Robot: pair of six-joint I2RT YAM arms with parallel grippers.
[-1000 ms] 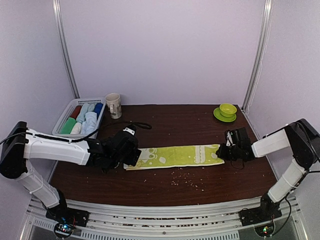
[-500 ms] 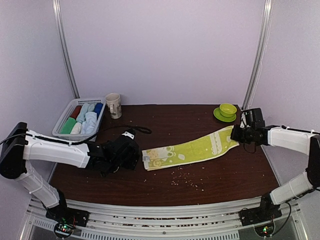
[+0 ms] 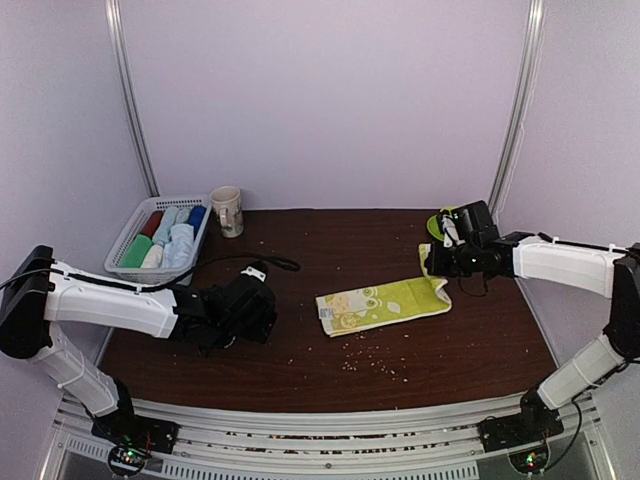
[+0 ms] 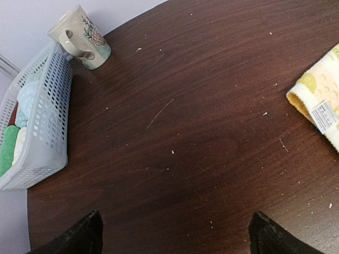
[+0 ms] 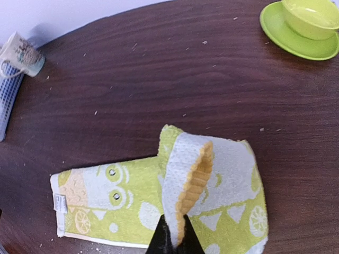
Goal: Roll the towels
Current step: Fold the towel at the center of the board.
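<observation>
Towel in yellow-green with white print lies on the dark wooden tabletop, right of the middle. Its left end is flat, with a small white label at the middle of the left edge. Its right end is lifted off the wood and curled back toward the left, so the pale underside and the yellow hem show in the right wrist view. The right pincer is pinching that raised hem, fingers pressed together on the cloth, and hangs above the towel's right part. The left pincer is spread wide with nothing between its 2 dark fingertips; it sits low over bare wood, left of the towel and apart from it. At the far left a white slatted basket holds several rolled cloths in red, green, blue and pale tones. A printed mug stands upright just to the right of the basket. At the far right corner a green cup rests on a green saucer, behind the right pincer. Small pale crumbs are scattered on the tabletop, most of them near of the towel.
</observation>
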